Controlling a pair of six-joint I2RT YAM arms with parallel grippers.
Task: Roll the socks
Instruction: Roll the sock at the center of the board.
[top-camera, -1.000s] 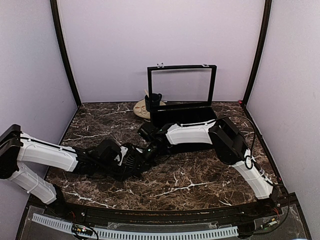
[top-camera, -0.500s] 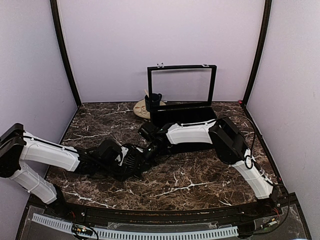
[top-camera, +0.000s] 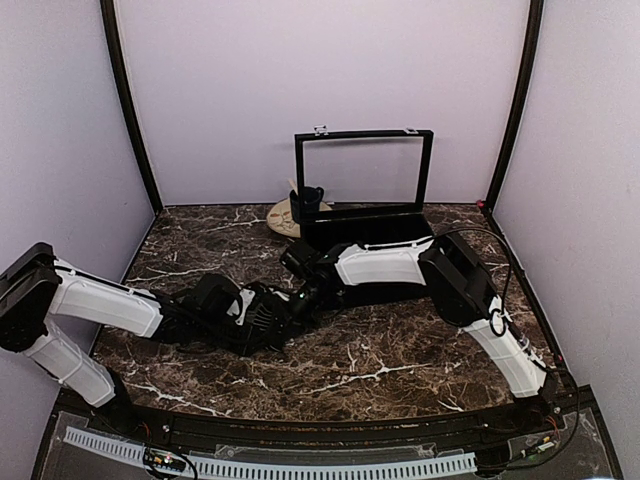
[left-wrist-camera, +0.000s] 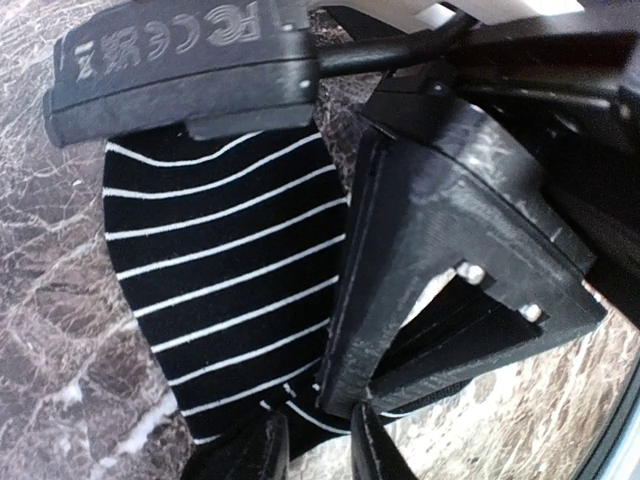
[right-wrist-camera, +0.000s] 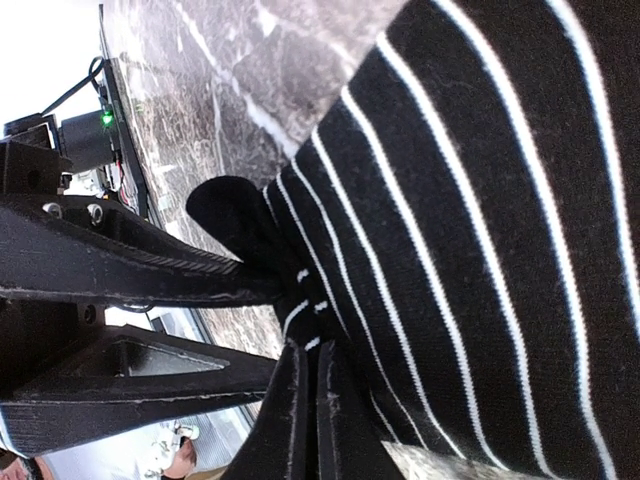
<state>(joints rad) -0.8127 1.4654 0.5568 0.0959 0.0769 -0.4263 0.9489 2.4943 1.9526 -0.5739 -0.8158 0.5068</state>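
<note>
The socks (left-wrist-camera: 220, 260) are black with thin white stripes and lie flat on the marble table (top-camera: 400, 350). In the top view the two grippers meet over them at the table's middle left and hide them. My left gripper (left-wrist-camera: 312, 455) has its narrow-set fingers on the socks' bunched near edge. My right gripper (right-wrist-camera: 315, 400) is shut on a pinch of the same fabric (right-wrist-camera: 480, 200), right beside the left gripper's fingers (right-wrist-camera: 150, 280). The right gripper's black body (left-wrist-camera: 450, 250) fills the right side of the left wrist view.
A black box (top-camera: 365, 228) with its lid frame (top-camera: 362, 135) standing up is at the back middle. A dark blue mug (top-camera: 308, 200) sits on a beige round plate (top-camera: 280, 218) to its left. Pale walls enclose the table.
The left arm has pushed a little to the right and the right wrist has shifted slightly away from it. Both grips look unchanged.
</note>
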